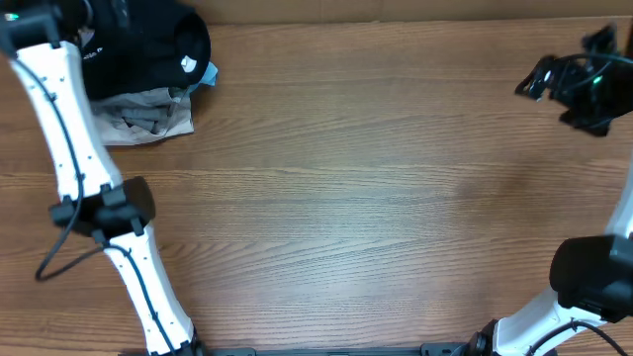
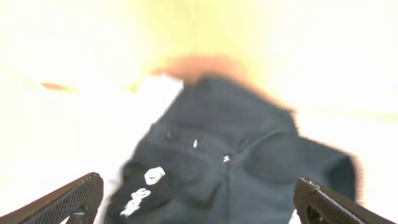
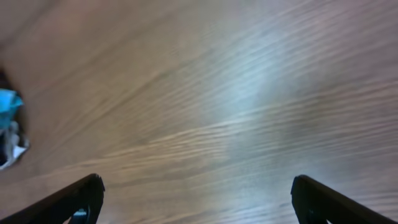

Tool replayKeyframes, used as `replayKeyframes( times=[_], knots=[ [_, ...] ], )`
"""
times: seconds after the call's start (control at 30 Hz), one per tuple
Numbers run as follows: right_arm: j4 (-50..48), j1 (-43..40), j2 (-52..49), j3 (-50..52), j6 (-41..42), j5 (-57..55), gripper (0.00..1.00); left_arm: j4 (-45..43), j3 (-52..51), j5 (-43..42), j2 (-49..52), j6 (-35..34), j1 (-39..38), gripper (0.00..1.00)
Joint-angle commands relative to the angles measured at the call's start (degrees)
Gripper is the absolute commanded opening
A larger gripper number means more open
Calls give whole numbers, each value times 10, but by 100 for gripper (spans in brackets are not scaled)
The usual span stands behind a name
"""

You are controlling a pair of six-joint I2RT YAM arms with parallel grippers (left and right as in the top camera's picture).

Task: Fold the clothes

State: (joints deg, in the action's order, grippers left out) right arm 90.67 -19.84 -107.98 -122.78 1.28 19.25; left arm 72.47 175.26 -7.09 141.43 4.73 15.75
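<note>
The black garment (image 1: 148, 49) lies bunched at the table's far left corner, on top of a small pile. In the left wrist view it (image 2: 249, 155) fills the lower middle, blurred, with a white logo and white printing near its collar. My left gripper (image 2: 202, 208) is open, its two fingers wide apart well above the black garment and holding nothing. In the overhead view the left arm reaches into that corner and its jaws are hard to make out. My right gripper (image 1: 539, 81) is open and empty over bare table at the far right; its fingers (image 3: 196, 199) are spread wide.
A grey folded garment (image 1: 143, 121) lies under the black one, with a bit of light-blue cloth (image 1: 206, 74) at its right edge; the light-blue cloth also shows at the left edge of the right wrist view (image 3: 7, 102). The wooden table (image 1: 356, 198) spans the view.
</note>
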Motion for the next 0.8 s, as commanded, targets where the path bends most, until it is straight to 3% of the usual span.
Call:
replayKeyframes(
  times=[0.0, 0.13, 0.4, 0.77],
  knots=[
    [43, 2, 21, -108, -18, 0, 100, 16, 19, 0, -72, -35, -7, 100],
    [64, 3, 65, -174, -11, 8, 100, 27, 19, 0, -92, -35, -9, 100],
    [64, 3, 211, -176, 43, 17, 100, 27, 19, 0, -87, -35, -9, 100],
    [64, 3, 290, -176, 66, 26, 100, 27, 19, 0, -87, -35, -9, 100]
  ],
)
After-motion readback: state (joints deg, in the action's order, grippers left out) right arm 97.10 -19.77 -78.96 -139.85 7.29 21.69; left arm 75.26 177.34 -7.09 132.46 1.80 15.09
